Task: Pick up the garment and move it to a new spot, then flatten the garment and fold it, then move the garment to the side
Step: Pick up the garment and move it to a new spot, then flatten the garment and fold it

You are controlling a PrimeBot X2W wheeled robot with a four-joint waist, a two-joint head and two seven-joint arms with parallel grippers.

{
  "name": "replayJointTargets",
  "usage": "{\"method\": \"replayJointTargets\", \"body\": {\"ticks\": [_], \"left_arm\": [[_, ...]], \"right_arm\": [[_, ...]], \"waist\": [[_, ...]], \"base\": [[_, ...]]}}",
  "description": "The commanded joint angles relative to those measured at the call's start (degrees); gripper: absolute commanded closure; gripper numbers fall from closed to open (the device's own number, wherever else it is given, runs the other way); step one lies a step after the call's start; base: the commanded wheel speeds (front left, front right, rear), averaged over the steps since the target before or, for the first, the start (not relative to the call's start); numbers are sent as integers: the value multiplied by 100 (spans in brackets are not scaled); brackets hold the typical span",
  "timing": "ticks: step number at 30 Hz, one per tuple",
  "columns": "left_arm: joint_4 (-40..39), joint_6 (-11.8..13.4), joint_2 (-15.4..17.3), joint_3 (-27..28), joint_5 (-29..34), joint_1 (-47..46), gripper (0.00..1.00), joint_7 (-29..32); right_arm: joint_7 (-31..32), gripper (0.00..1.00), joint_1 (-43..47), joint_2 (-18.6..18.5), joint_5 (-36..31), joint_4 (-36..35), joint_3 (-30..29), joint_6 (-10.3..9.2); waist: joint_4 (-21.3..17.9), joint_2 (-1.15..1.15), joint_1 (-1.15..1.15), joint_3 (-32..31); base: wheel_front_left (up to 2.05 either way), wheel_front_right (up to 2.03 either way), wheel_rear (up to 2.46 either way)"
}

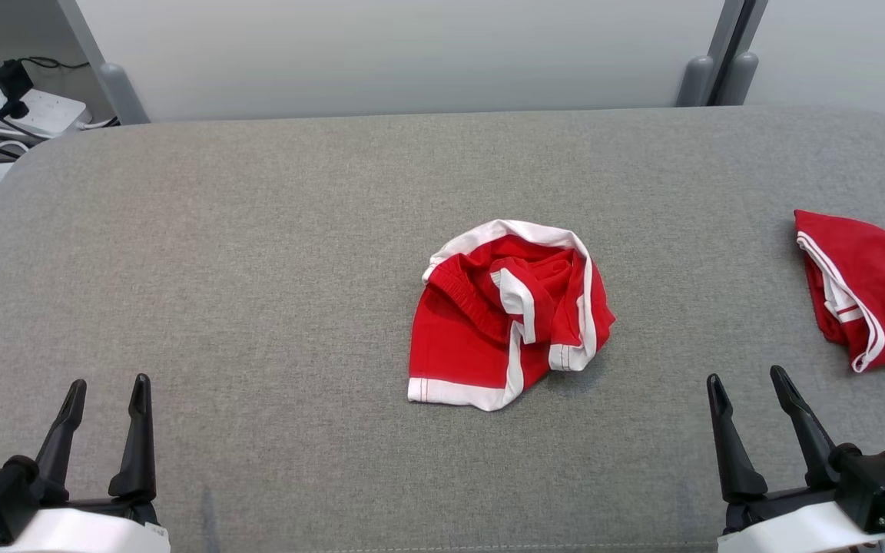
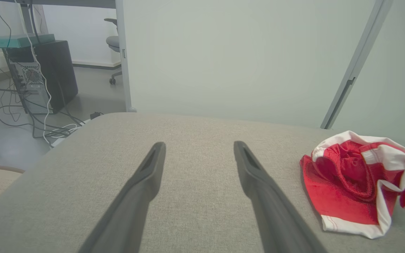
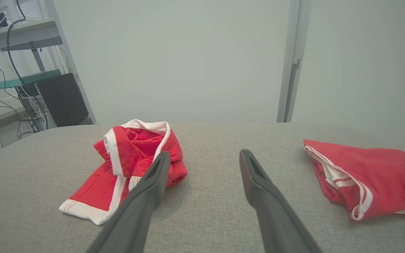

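Garment (image 1: 508, 311) crumpled mid-table (image 1: 258, 230), well ahead of my left gripper (image 1: 104, 392) and right gripper (image 1: 750, 384), both spread, empty. Looks light, floppy (thin knit, I'd guess). I'd pinch white hem (image 1: 454, 393).

- The left gripper (image 2: 199, 147) rises from the bottom edge; its two dark fingers (image 2: 142, 189) stand spread wide, with only bare cloth between them; nothing is held
- The grey fabric table (image 2: 188, 133) runs under the fingers; its far corner on the view's left is rounded
- The garment (image 2: 346, 189), red with white trim, lies crumpled on the table at the view's right, apart from the fingers; a white hem lies along its near edge
- Behind the table stand a pale wall panel (image 2: 223, 59) and a slanting grey post (image 2: 359, 66)
- At the upper left a black computer tower (image 2: 53, 73) stands on the floor under a teal shelf (image 2: 18, 40); cables (image 2: 37, 123) trail beside it; an office chair (image 2: 113, 44) shows beyond
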Motion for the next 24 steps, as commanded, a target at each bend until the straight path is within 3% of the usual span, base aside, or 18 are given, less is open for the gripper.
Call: {"method": "replayJointTargets", "body": {"ticks": [1,16,20,24], "left_arm": [[-171,-11,160,235,68,-120,0,-74],[-365,112,203,126,170,-125,0,11],[-420,124,192,98,178,-223,0,21],[-482,76,121,-26,187,-414,0,38]], "right_arm": [[5,0,-75,-58,36,-199,146,0],[-49,0,-67,-58,196,-175,209,0],[18,0,-445,-58,212,-127,306,0],[376,0,-1191,-242,196,169,863,0]], "waist": [[-20,0,0,-25],[-48,0,0,-31],[48,0,0,80],[253,0,0,240]], "base": [[0,0,0],[0,0,0],[0,0,0],[0,0,0]]}}
